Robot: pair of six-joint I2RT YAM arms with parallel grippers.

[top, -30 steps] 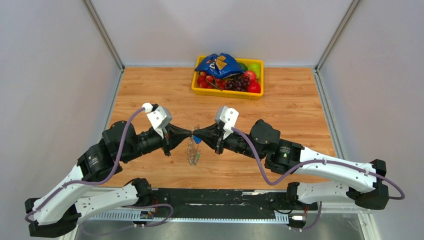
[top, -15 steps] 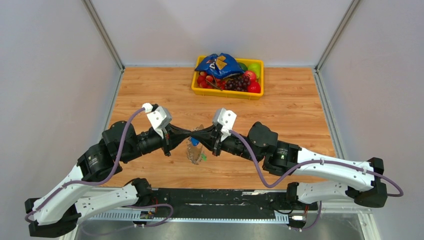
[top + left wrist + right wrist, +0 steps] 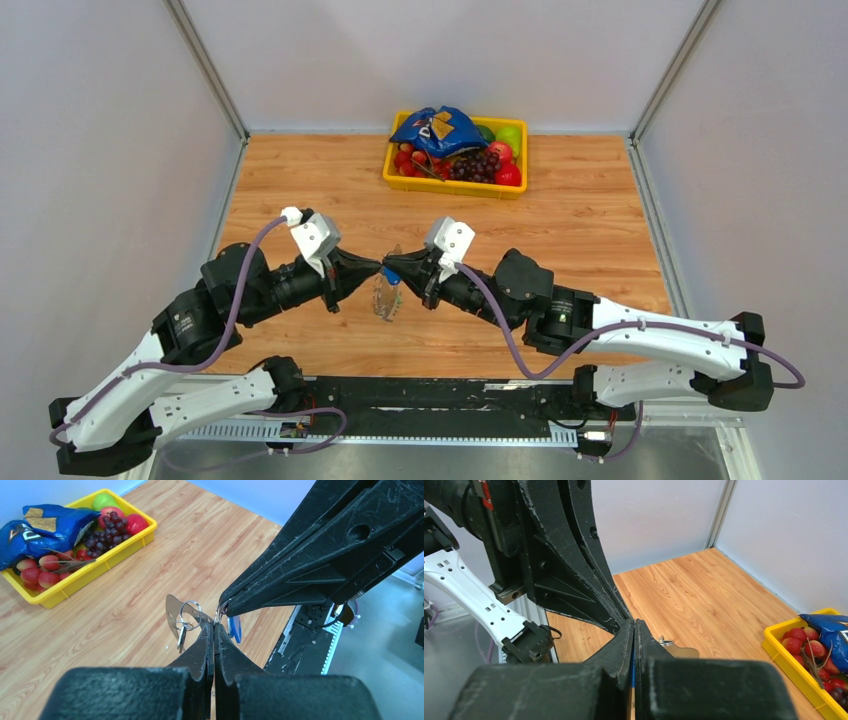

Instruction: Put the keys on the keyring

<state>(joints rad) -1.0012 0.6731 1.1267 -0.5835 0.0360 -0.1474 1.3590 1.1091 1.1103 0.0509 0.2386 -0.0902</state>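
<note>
Above the middle of the table (image 3: 300,190), the left gripper (image 3: 377,268) and the right gripper (image 3: 389,266) are set tip to tip, the former from the left, the latter from the right. The keyring (image 3: 190,611) and keys (image 3: 181,635) are hung just beneath that meeting point. A tray (image 3: 450,186) is set at the table's far edge, behind them. A bag (image 3: 437,128) is laid on the fruit (image 3: 480,165) in it.

Both arms reach inward, forearms low, wrists near level. Left gripper (image 3: 377,268): jaws pressed together. Right gripper (image 3: 390,264): jaws closed too, tips just beside left jaws' tips.
</note>
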